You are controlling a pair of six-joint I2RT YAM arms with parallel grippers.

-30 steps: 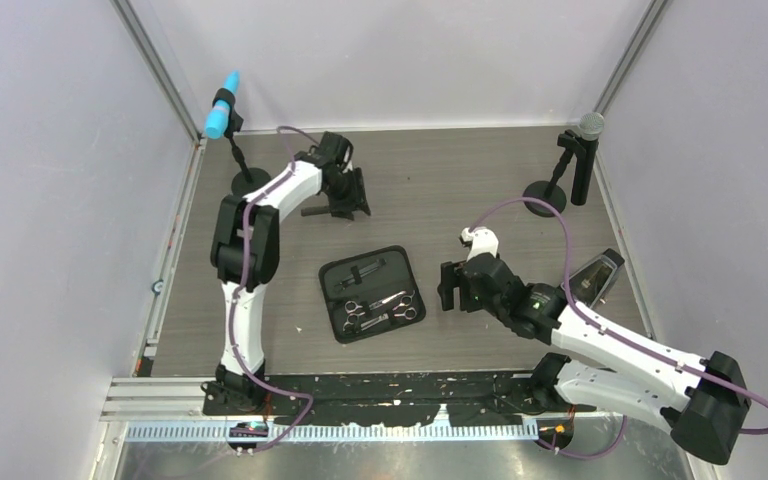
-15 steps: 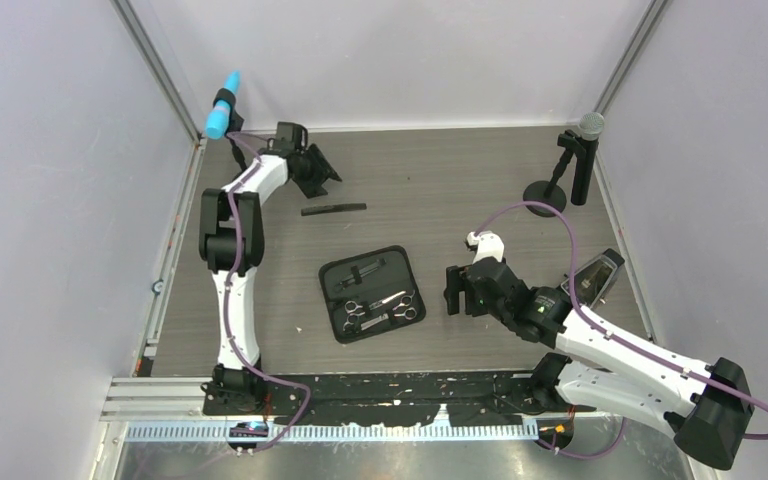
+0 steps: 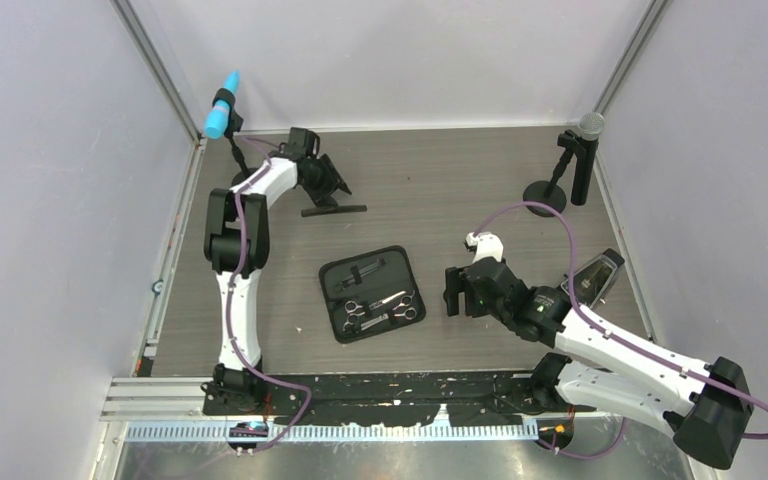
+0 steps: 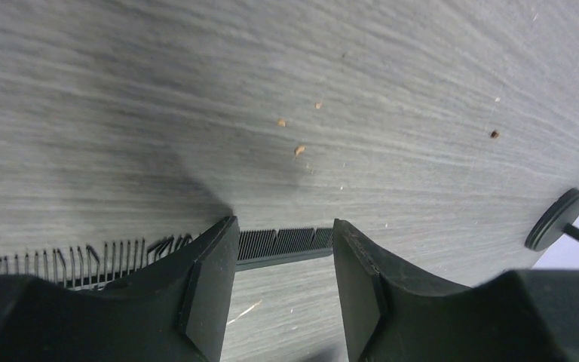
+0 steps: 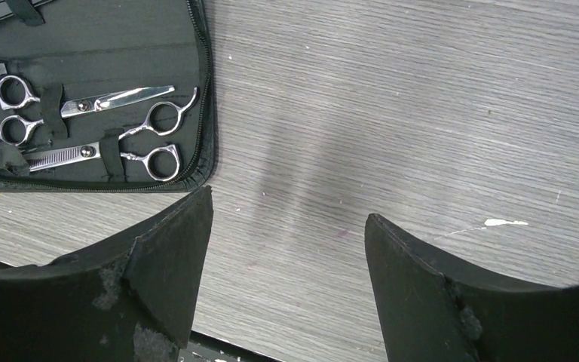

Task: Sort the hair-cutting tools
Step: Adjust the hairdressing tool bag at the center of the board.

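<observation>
Obstructions are few: a blue-headed microphone point(image 3: 222, 108) stands beyond and left of the open zip case point(image 3: 374, 294), a grey-headed one point(image 3: 582, 150) beyond and right of it, both well apart from it. Surface is a grey wood-grain table point(image 3: 440, 190) with scattered crumbs, enclosed by plain white walls. Comb point(image 3: 335, 211) lies flat just beyond the case, long axis left to right, coarse teeth on one half, fine on the other. Left gripper point(image 3: 332, 190) is over it, fingers spread, nothing gripped. Two scissors point(image 5: 98, 102) point(image 5: 98, 151) sit strapped inside the case, head to tail. Right gripper point(image 3: 452, 290) hangs just right of the case, fingers apart, empty.
</observation>
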